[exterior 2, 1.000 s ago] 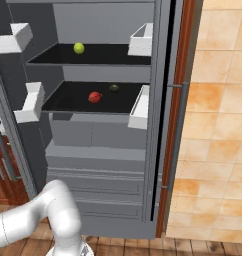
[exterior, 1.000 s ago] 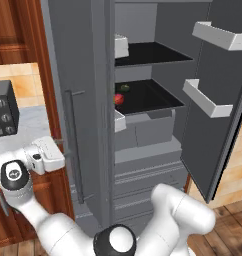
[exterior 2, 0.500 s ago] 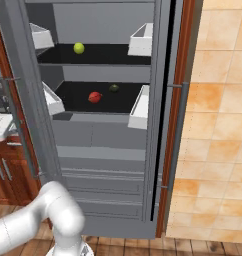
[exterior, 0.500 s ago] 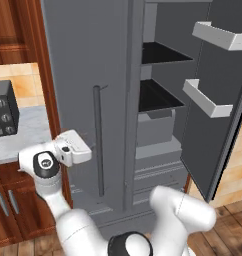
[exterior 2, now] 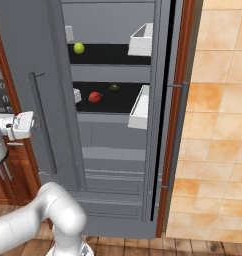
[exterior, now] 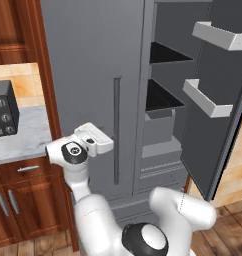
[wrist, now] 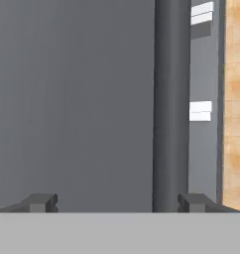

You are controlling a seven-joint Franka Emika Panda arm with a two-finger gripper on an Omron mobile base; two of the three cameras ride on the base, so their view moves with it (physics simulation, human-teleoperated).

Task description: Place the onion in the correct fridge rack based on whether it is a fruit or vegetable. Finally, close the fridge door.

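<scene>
Flat even rendered light, soft blocky detail, no glare, faint shadows

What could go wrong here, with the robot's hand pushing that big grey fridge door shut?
The gripper sits open against the left fridge door beside its handle; it may slip along the smooth panel, or a finger could catch on the handle.

The right door hangs wide open, so shutting one side alone would not close the fridge.

A hard swing might jolt the onion on the fridge rack.
</scene>
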